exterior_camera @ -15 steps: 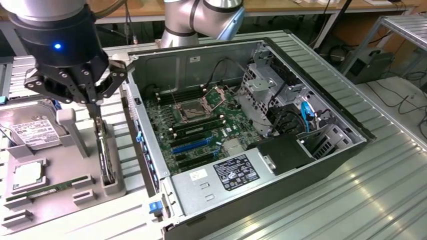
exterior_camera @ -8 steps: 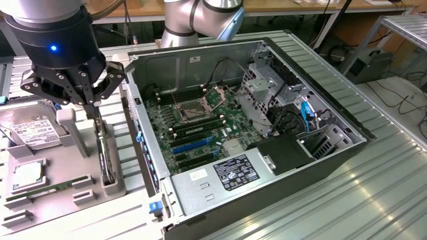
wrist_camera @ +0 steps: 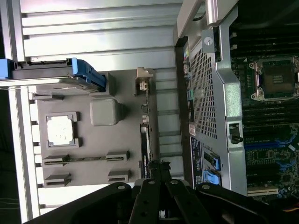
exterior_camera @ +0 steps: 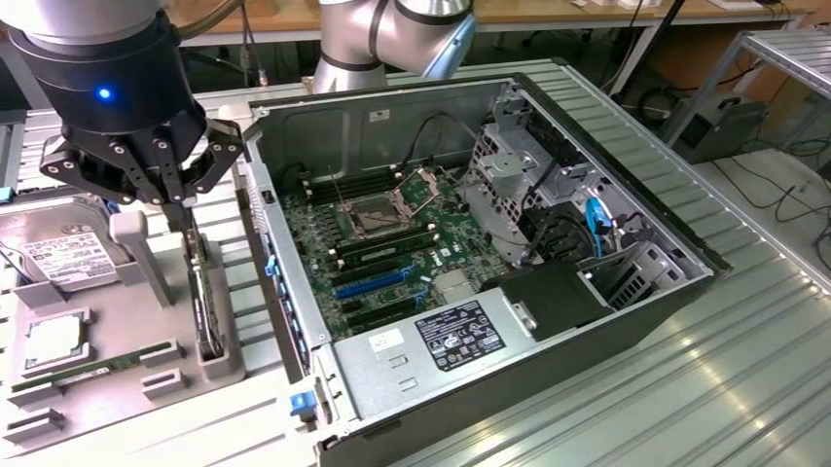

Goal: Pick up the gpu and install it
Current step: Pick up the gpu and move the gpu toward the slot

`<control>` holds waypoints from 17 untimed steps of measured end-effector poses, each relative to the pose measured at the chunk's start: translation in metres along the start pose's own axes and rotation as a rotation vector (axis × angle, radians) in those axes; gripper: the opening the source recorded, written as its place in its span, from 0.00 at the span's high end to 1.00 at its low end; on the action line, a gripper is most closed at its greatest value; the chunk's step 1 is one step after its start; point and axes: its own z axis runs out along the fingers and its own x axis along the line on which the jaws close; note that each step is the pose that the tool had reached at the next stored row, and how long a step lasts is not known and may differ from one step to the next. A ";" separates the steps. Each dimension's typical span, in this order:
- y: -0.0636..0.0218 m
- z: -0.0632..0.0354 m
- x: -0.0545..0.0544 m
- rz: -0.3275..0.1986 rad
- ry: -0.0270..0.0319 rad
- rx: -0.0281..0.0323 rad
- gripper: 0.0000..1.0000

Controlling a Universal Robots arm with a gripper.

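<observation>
Over the grey plastic tray point(exterior_camera: 130, 413) beside the open black computer case point(exterior_camera: 559, 389), the black gripper point(exterior_camera: 179, 199) hangs, fingers pressed together at the top edge of the thin dark gpu point(exterior_camera: 202, 302), which stands edgewise in a tray slot.

A hard drive point(exterior_camera: 58, 258) lies on the grey tray point(exterior_camera: 126, 331) beside the open case point(exterior_camera: 350, 122).

I've got the tray point(exterior_camera: 130, 413) on the table point(exterior_camera: 727, 389) at the exterior view's left, with the open computer case point(exterior_camera: 649, 311) just beside it on the right. In the tray, the hard drive point(exterior_camera: 58, 255) lies farthest back, the processor chip point(exterior_camera: 53, 341) before it and the memory stick point(exterior_camera: 97, 367) nearer still. The gpu point(exterior_camera: 204, 302) stands on edge along the tray's case side, with my hand point(exterior_camera: 178, 206) closed above its far end.
</observation>
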 end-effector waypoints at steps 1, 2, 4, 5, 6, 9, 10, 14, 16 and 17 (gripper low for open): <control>0.0000 0.0000 0.000 0.000 0.0000 0.0000 0.89; 0.0000 0.0000 0.000 0.000 -0.0001 0.0000 0.89; 0.0000 0.0000 0.000 0.000 0.0000 0.0000 0.76; 0.0000 0.0000 0.000 0.000 0.0000 0.0000 0.70; 0.0000 0.0001 0.000 0.000 0.0001 0.0001 0.70; -0.0003 0.0049 0.002 0.000 -0.0010 0.0007 0.58; -0.0007 0.0074 0.004 0.000 -0.0010 0.0008 0.58; -0.0017 0.0171 0.010 0.001 -0.0011 0.0007 0.58; -0.0030 0.0237 0.010 0.001 -0.0010 0.0007 0.58; -0.0037 0.0264 0.010 0.002 -0.0010 0.0007 0.58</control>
